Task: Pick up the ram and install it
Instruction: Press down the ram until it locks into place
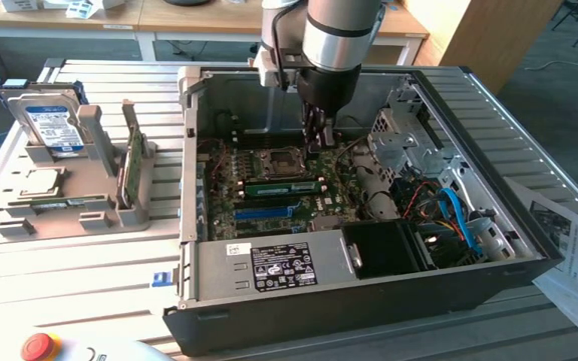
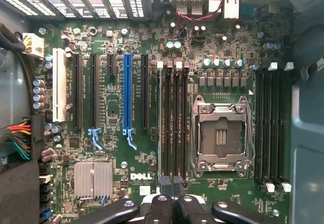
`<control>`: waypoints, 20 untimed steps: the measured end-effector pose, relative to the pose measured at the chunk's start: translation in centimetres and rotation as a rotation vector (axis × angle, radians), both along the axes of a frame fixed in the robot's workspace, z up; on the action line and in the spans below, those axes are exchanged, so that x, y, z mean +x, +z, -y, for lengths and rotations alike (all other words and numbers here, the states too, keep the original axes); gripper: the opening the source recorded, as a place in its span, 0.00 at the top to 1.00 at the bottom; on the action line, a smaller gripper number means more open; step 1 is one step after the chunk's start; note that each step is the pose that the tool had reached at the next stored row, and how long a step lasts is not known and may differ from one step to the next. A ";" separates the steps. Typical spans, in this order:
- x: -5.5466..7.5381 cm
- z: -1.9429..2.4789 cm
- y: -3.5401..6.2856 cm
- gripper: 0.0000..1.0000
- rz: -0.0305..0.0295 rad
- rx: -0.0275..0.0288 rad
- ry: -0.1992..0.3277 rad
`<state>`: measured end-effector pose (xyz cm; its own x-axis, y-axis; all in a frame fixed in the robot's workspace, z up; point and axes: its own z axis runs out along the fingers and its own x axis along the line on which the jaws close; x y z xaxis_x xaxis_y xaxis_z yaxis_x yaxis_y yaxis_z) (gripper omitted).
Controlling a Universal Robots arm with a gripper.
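Ram (image 1: 281, 188) seemingly seated already in a motherboard slot, between blue expansion slot (image 1: 264, 213) and empty CPU socket (image 1: 279, 159), inside the open PC case (image 1: 369, 301) on the surface (image 1: 68, 271). Slightly toward the exterior view's right, pincer (image 1: 319, 137) shut tight, holding nothing, over the stick's end. Placement done; full latching hard to judge.

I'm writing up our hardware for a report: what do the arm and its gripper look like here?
The arm is a thick silver-grey cylinder with a black band near its end, carrying a small pale box on the side. A dark cable runs down beside it. The gripper is black, with slim dark fingers on rounded, bolted black linkages.
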<state>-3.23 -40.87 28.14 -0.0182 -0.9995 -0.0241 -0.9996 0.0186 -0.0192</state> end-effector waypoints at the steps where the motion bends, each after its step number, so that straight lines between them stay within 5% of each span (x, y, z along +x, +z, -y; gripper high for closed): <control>1: 0.0 0.00 -0.16 0.90 0.0000 -0.0002 0.000; 20: 0.0 0.00 -2.07 0.90 -0.0001 0.0000 0.000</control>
